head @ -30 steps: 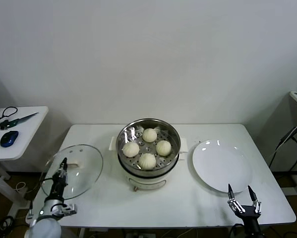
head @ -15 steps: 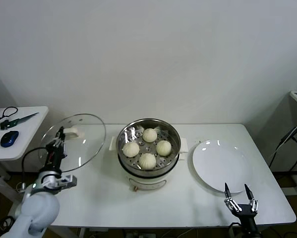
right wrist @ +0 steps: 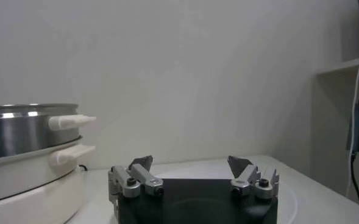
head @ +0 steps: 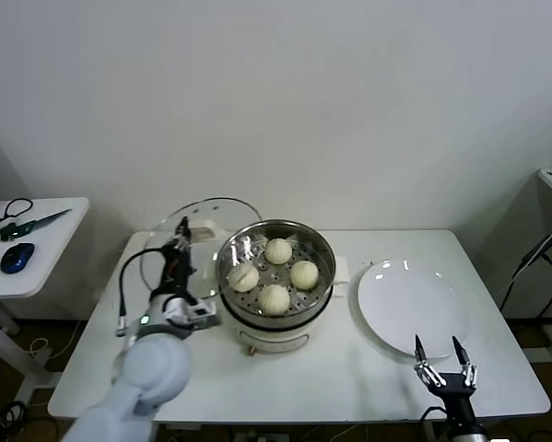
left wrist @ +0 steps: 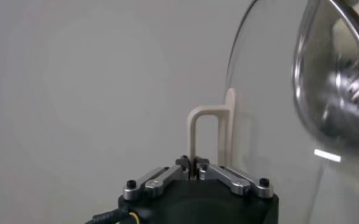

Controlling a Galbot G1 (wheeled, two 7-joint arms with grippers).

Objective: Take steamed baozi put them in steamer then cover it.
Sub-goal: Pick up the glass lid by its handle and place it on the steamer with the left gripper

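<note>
Cover held roughly flat beside the loaded steamer, not yet seated.

One worktop (head: 349, 387) carries one steamer (head: 276, 318) at its middle, one white plate (head: 409, 308) toward its right edge, and one glass cover (head: 202, 221) held nearly level in the air off the steamer's left rim. Four baozi (head: 274, 297) sit on the steamer's tray. The left gripper (head: 177, 247) has its jaws pinched tight on the cover's cream handle (left wrist: 208, 137); the right gripper (head: 440, 361) waits at the front right corner, jaws spread wide and empty. Risks, as I judge them: the narrow pinch on the handle could let the heavy glass swing or slip. A tilted approach could catch the steamer's rim and leave the cover crooked. A low edge could press the nearest bun.
</note>
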